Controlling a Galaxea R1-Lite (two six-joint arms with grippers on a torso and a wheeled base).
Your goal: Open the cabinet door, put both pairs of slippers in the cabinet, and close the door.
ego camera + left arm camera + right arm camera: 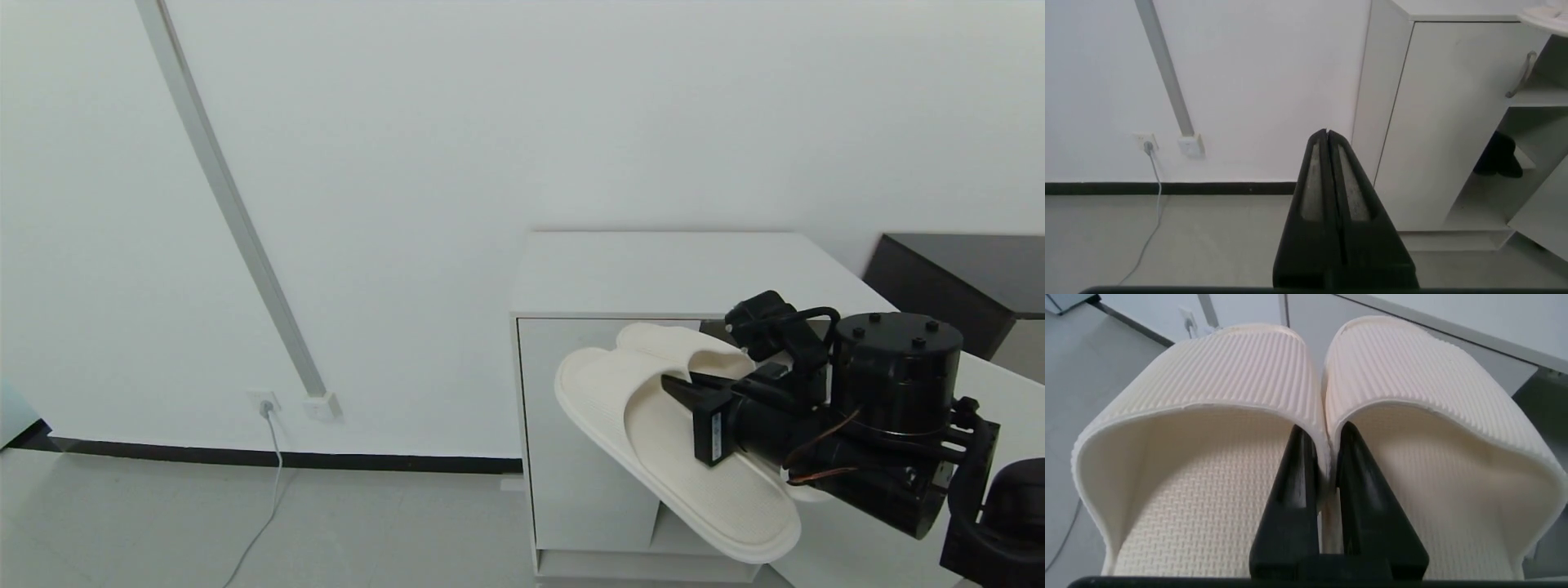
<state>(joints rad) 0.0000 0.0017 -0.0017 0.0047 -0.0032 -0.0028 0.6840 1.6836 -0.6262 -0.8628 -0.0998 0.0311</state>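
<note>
our right hand (1327, 434) is pinching a pair of slippers (1208, 384) together before the cabinet (653, 269), while our left hand (1328, 140) is hanging closed and empty.

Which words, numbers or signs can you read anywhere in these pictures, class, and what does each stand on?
No text here can be read and quoted.
The small pale label on the right gripper is too small to read.
The slippers, the cabinet and the wall socket show no print.
</note>
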